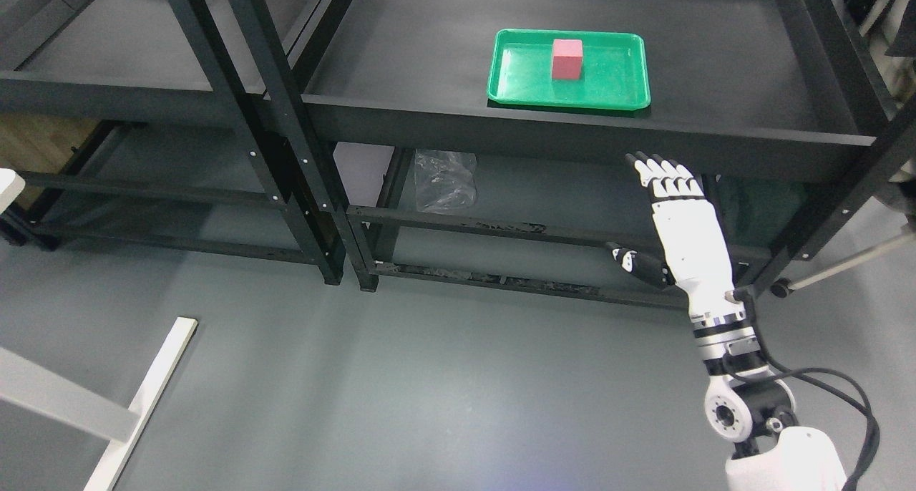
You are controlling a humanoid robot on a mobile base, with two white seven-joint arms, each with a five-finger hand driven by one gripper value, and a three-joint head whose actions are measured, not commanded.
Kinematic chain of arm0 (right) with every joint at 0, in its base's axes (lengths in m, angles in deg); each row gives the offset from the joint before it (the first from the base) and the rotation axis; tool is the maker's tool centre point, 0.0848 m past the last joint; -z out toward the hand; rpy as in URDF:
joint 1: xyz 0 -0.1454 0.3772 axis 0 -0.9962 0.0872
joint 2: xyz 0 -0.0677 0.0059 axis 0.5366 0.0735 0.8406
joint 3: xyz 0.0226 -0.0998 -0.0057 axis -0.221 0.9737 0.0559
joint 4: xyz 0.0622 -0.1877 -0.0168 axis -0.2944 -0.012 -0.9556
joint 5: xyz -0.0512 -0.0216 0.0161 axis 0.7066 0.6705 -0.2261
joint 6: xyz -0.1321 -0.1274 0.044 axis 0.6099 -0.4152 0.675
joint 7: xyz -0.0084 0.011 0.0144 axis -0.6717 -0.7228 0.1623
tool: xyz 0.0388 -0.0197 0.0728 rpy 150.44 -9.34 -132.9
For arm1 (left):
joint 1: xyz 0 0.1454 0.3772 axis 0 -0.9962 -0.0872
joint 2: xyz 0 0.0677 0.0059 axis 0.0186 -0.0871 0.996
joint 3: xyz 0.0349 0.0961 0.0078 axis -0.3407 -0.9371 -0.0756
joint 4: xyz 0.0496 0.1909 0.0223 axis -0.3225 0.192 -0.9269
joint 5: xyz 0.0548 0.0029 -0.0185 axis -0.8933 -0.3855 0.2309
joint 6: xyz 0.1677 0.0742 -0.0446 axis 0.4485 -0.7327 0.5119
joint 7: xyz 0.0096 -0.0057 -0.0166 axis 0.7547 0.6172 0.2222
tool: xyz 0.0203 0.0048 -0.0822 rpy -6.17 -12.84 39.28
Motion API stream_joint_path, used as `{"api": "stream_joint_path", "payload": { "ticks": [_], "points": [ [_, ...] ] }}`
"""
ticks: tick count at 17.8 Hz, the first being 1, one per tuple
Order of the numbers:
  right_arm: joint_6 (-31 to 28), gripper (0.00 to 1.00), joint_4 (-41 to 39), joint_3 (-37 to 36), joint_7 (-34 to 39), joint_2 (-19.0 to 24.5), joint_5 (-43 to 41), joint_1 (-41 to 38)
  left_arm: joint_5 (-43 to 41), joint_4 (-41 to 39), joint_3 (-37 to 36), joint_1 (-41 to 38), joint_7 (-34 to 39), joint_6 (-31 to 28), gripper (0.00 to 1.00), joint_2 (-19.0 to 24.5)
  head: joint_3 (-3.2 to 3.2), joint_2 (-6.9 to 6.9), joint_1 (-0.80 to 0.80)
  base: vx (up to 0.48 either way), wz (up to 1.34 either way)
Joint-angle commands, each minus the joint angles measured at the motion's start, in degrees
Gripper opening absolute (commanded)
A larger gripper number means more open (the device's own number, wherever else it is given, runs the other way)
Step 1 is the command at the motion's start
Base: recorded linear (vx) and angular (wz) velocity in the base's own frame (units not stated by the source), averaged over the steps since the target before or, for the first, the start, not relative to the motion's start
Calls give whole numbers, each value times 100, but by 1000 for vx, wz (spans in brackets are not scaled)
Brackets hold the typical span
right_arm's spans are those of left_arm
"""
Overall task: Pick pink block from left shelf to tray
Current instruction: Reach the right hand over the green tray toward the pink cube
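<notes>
Our right robot hand [676, 212] hangs empty, fingers extended, below the shelf [587, 129], while the pink block [567, 59] already stands inside the green tray [515, 94].

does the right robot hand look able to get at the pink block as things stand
Probably yes. The right robot hand is open, below and in front of the shelf edge. The pink block stands alone in the green tray, with nothing over it. The hand would need to rise over the shelf lip first.
</notes>
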State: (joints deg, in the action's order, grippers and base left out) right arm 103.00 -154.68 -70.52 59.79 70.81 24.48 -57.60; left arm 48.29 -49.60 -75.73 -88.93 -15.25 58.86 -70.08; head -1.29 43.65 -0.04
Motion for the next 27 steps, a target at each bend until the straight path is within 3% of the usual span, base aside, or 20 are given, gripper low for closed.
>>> {"api": "stream_joint_path", "payload": {
  "ticks": [1, 11, 27],
  "points": [
    [102, 99, -5, -25, -210, 5, -310, -3, 0, -100, 0, 167, 4, 3, 100, 100, 0, 0, 0, 274, 0],
    [67, 99, 47, 46, -61, 75, -388, 146, 0, -100, 0, 167, 4, 3, 100, 100, 0, 0, 0, 237, -18],
    [59, 99, 258, 389, 818, 301, -609, 190, 0, -100, 0, 167, 4, 3, 100, 100, 0, 0, 0, 216, -7]
  ]
}}
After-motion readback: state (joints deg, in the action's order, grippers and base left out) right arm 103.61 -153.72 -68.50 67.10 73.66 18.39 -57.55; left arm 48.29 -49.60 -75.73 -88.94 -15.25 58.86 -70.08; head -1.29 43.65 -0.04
